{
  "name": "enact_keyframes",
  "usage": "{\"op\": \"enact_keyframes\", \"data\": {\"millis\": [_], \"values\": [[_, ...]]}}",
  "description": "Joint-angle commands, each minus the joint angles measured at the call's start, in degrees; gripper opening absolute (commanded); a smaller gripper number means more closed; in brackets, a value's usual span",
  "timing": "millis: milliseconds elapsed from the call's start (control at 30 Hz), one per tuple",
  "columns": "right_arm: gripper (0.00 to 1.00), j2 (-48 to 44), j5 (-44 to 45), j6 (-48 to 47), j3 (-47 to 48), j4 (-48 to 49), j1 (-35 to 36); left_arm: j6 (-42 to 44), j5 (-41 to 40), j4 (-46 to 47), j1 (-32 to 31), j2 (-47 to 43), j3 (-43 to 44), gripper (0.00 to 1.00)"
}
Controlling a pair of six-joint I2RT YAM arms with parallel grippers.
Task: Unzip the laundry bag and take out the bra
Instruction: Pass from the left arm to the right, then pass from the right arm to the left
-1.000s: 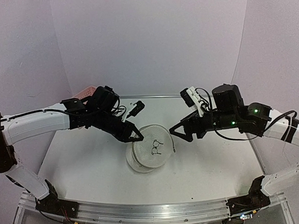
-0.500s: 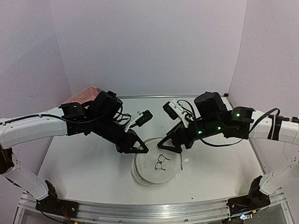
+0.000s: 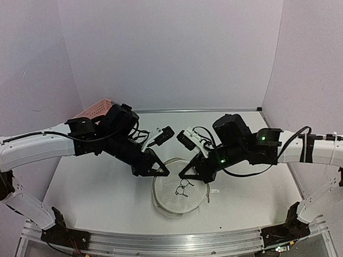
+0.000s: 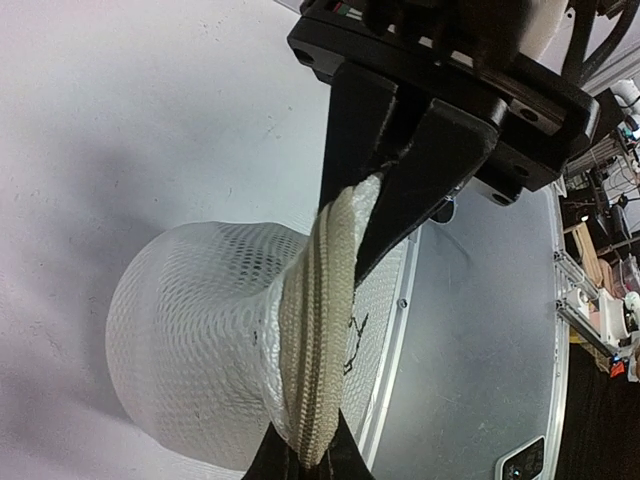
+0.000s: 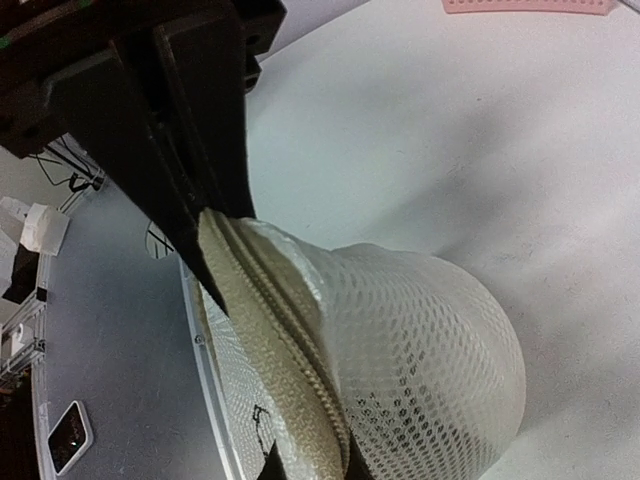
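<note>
Two grippers pinch the zip rim of the white mesh laundry bag (image 3: 173, 200), which is held up above the table (image 3: 94, 177) between the arms. The left gripper (image 3: 161, 173) and right gripper (image 3: 184, 174) are both clamped on it, close together. Its contents cannot be made out. The pink basket (image 3: 96, 107) stands far left, its inside hidden.

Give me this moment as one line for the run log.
left gripper: shut on laundry bag zip rim | right gripper: shut on same rim | zip: looks closed | bra: not visible
</note>
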Motion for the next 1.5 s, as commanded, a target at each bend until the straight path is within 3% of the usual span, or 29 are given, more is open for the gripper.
{"op": "enact_keyframes", "data": {"millis": [0, 67, 133, 300, 367, 433, 733, 967, 1467], "values": [[0.00, -2.4, -0.7, 0.1, -0.7, 3.6, 0.6, 1.0, -0.1, 2.8, -0.1, -2.7, 0.4, 0.00], [0.00, -3.5, -0.6, 0.8, -1.4, 4.4, 0.5, 0.8, -0.8, 2.9, -0.1, -2.9, 0.6, 0.01], [0.00, -4.8, -0.3, 1.6, -1.9, 5.2, 0.5, 0.6, -2.3, 3.0, -0.1, -3.1, 1.1, 0.08], [0.00, -8.9, 3.7, 3.6, -2.5, 5.7, 0.6, -3.5, -13.6, 4.8, -0.1, -6.2, 1.1, 0.65], [0.00, -10.3, 6.0, 4.9, -2.4, 5.7, 0.6, -6.3, -17.6, 8.0, 0.0, -8.5, -0.8, 0.78], [0.00, -11.4, 8.3, 6.8, -2.3, 6.2, 0.6, -9.1, -19.9, 12.0, -0.1, -11.0, -3.6, 0.85], [0.00, -15.2, 22.3, 18.7, -2.7, 14.2, 0.7, -30.2, -23.0, 32.4, 0.0, -21.1, -19.8, 0.89], [0.00, -14.3, 30.5, 29.3, -4.6, 24.1, 0.8, -44.3, -22.2, 42.3, -0.1, -26.0, -28.6, 0.88], [0.00, -7.1, 25.0, 38.7, -3.8, 36.6, 1.4, -53.7, -19.9, 56.5, 0.0, -24.2, -34.8, 0.88]]}}
